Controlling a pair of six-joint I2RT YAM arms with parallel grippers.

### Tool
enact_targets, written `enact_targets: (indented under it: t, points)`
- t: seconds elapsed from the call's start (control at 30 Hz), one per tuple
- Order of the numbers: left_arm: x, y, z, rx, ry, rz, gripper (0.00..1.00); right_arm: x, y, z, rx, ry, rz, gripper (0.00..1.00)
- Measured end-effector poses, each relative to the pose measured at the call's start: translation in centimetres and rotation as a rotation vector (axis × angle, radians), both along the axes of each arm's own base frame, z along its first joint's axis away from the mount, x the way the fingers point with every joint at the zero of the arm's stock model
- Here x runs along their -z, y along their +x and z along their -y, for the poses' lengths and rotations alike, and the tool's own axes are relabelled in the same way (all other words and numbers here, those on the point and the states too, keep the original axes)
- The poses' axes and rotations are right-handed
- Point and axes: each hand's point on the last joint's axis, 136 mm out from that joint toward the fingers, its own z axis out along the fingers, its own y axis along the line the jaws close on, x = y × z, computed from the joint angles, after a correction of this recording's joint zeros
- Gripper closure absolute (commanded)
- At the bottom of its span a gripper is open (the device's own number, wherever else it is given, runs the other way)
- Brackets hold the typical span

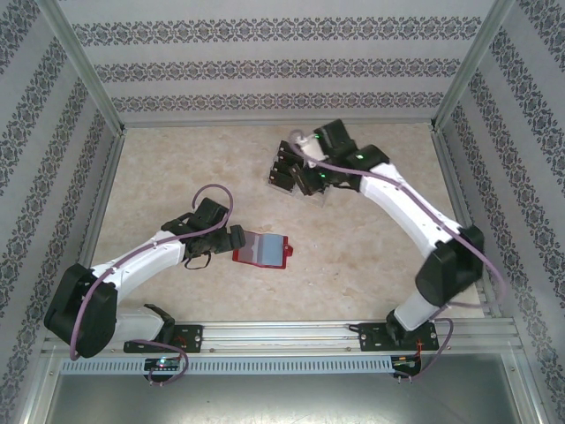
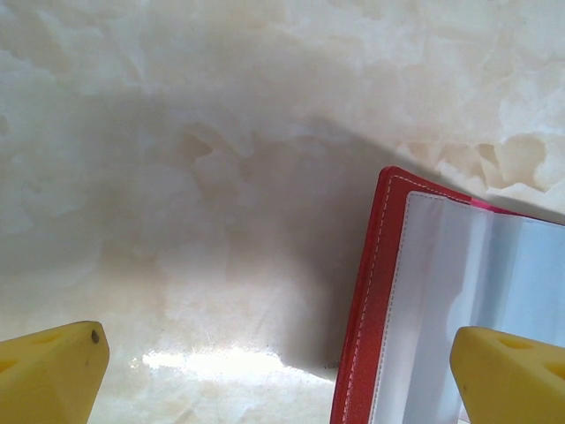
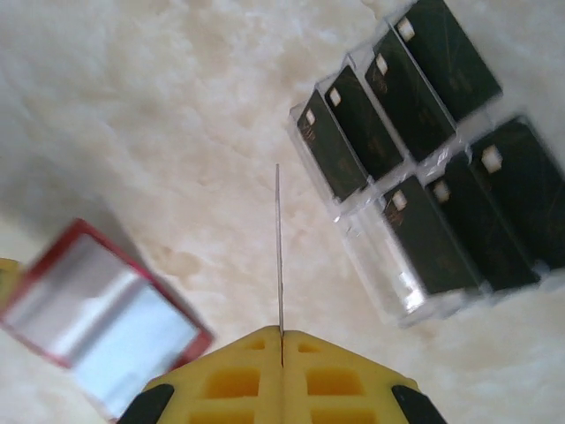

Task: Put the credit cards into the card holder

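My right gripper (image 3: 282, 340) has its yellow fingers pressed together, pinching one card (image 3: 279, 247) that I see edge-on as a thin line rising from between the tips; it hangs over the pale table (image 1: 177, 177), just beside the clear rack (image 3: 399, 305). The other cards (image 3: 446, 57) stand black in the rack's slots, each with a small pale mark near its top; the rack sits toward the far middle of the table. The wallet (image 1: 262, 249) lies open and flat nearer the front, grey-blue inside up, red edge showing all round; it is well apart from the rack. My left gripper (image 2: 281, 375) is beside it with the fingers spread wide; one tip is over bare table, the other over the wallet's inside. Whether that tip touches the wallet I cannot tell.
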Motion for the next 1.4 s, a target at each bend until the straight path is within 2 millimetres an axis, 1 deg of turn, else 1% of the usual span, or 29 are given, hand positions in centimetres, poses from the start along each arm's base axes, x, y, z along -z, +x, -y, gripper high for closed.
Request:
enact_targets:
  t: [0.1, 0.17, 0.3, 0.4, 0.5, 0.57, 0.67, 0.83, 0.97, 1.13, 1.33, 1.4]
  points:
    - [-0.1, 0.1, 0.0, 0.0, -0.001, 0.002, 0.0, 1.0, -1.3, 1.8, 0.12, 0.222, -0.107, 1.0]
    - [0.0, 0.1, 0.1, 0.001, 0.0, 0.0, 0.0, 2.2, -2.2, 2.3, 0.179, 0.334, -0.182, 1.0]
    - [0.3, 0.1, 0.1, 0.007, 0.008, -0.009, 0.0, 4.5, -4.6, 1.4, 0.232, 0.504, -0.322, 1.0]
    - [0.5, 0.1, 0.1, 0.011, 0.013, -0.015, 0.0, 5.7, -6.1, 1.0, 0.267, 0.597, -0.386, 1.0]
    - [0.6, 0.1, 0.1, 0.019, 0.02, -0.019, 0.0, 6.5, -7.2, 0.5, 0.295, 0.664, -0.415, 1.0]
    - [0.6, 0.2, 0.1, 0.024, 0.023, -0.019, 0.0, 6.9, -8.0, 0.0, 0.296, 0.684, -0.429, 1.0]
    - [0.5, 0.4, 0.2, 0.027, 0.027, -0.016, 0.0, 7.2, -9.2, -1.3, 0.276, 0.705, -0.439, 1.0]
    - [0.7, 0.5, 0.2, 0.03, 0.031, -0.02, 0.0, 7.7, -10.4, -3.4, 0.243, 0.724, -0.43, 1.0]
    - [1.3, 0.4, 0.1, 0.034, 0.042, -0.039, 0.0, 8.6, -10.5, -5.1, 0.226, 0.73, -0.428, 1.0]
    - [1.7, 0.3, 0.1, 0.037, 0.051, -0.054, 0.0, 10.8, -10.5, -7.0, 0.217, 0.728, -0.436, 1.0]
    - [1.9, 0.3, 0.1, 0.037, 0.054, -0.059, 0.0, 13.5, -10.5, -8.3, 0.229, 0.721, -0.452, 1.0]
    - [2.0, 0.2, 0.1, 0.037, 0.055, -0.061, 0.0, 14.0, -10.3, -8.4, 0.237, 0.725, -0.452, 1.0]
